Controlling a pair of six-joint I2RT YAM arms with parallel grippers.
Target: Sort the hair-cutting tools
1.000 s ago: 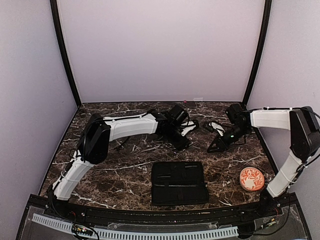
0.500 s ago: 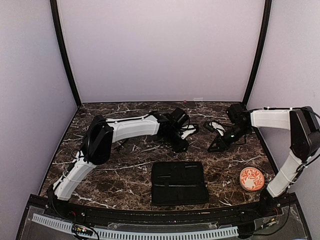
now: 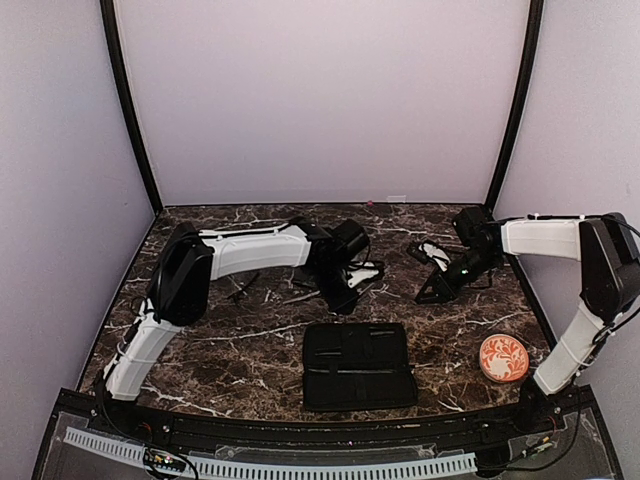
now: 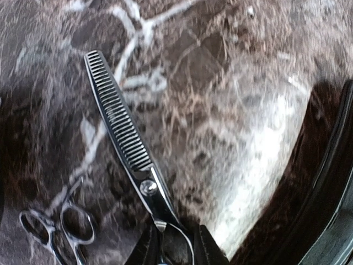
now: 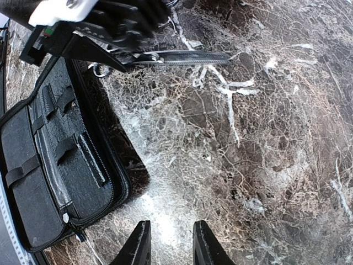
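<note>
My left gripper point(image 4: 176, 249) is closing on the handle of silver thinning scissors point(image 4: 118, 127), whose toothed blade points away over the marble. In the top view the left gripper point(image 3: 345, 288) hangs just beyond the open black case point(image 3: 358, 365). The right wrist view shows those scissors point(image 5: 193, 57) lying on the table. A second pair of scissors point(image 4: 55, 232) lies on the table with its ring handles showing. My right gripper point(image 5: 171, 245) is open and empty, low over bare marble to the right of the case point(image 5: 49, 165); it also shows in the top view point(image 3: 430, 293).
Thin dark tools point(image 3: 245, 288) lie on the marble to the left of the left gripper. A round orange-patterned bowl point(image 3: 503, 358) stands at the near right. The case edge point(image 4: 331, 193) shows at the right of the left wrist view. Purple walls enclose the table.
My left gripper has moved nearer and slightly left to the thinning scissors, toward the case. The right arm has not moved.
</note>
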